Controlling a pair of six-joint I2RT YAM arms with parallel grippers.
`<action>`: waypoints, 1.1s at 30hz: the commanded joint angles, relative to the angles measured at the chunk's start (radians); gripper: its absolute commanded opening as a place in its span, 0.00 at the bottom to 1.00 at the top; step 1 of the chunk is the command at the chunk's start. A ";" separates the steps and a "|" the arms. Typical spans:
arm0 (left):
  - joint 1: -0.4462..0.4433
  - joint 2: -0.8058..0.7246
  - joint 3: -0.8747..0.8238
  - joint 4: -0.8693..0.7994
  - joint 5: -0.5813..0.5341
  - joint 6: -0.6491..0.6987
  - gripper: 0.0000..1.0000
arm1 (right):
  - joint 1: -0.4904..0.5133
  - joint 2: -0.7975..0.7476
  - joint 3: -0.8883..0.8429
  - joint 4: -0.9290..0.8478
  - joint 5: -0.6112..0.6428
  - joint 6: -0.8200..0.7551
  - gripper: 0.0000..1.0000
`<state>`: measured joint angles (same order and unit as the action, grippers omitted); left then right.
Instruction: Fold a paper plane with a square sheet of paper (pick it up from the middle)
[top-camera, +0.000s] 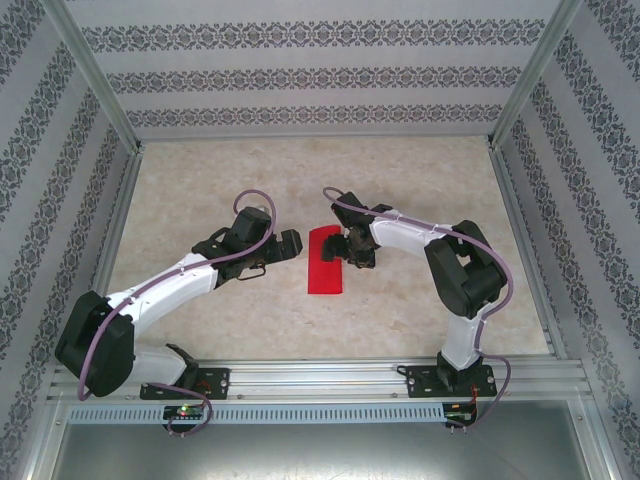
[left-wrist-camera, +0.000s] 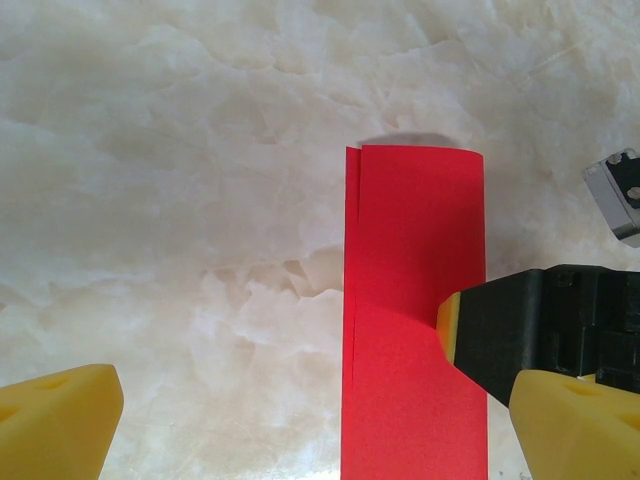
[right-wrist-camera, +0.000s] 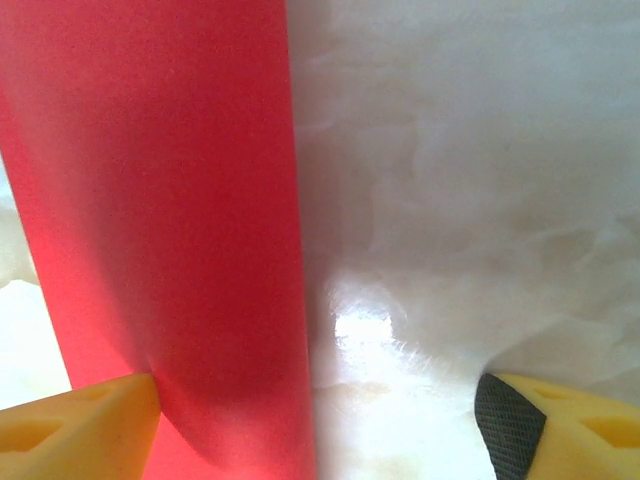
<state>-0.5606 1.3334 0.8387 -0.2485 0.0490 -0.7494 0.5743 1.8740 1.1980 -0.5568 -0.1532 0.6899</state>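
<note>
While the red sheet of paper (top-camera: 325, 262) is lying doubled over into a long strip around the middle of the surface (top-camera: 200, 180), I am judging that I am working on the first step, the lengthwise centre fold. The two layers are lining up almost exactly, with a thin sliver of the lower layer peeking out along one long edge, and the opposite long edge is looking rounded rather than sharply creased. My right gripper (top-camera: 345, 248) is standing spread. One of its fingers is resting on the strip by that rounded edge and the other is hanging over bare surface well apart from it. My left gripper (top-camera: 290, 245) is hovering just beside the strip on the other side, spread wide and pinching nothing. I am thinking the next move is calling for a firm press run along the rounded edge to set the crease. The other gripper should be pinning the layers so they are not sliding out of line.
</note>
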 joint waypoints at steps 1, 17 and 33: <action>0.011 -0.004 0.024 -0.017 -0.002 -0.011 1.00 | 0.015 0.024 0.018 -0.017 0.007 0.013 0.86; 0.011 -0.003 0.026 -0.026 -0.009 -0.005 1.00 | 0.027 0.083 0.075 -0.109 0.062 0.011 0.89; 0.017 -0.025 0.007 -0.055 -0.071 -0.053 1.00 | 0.024 0.120 0.086 -0.138 0.072 0.012 0.89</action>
<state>-0.5598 1.3323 0.8387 -0.2615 0.0162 -0.7715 0.5938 1.9404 1.2919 -0.6586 -0.1127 0.6888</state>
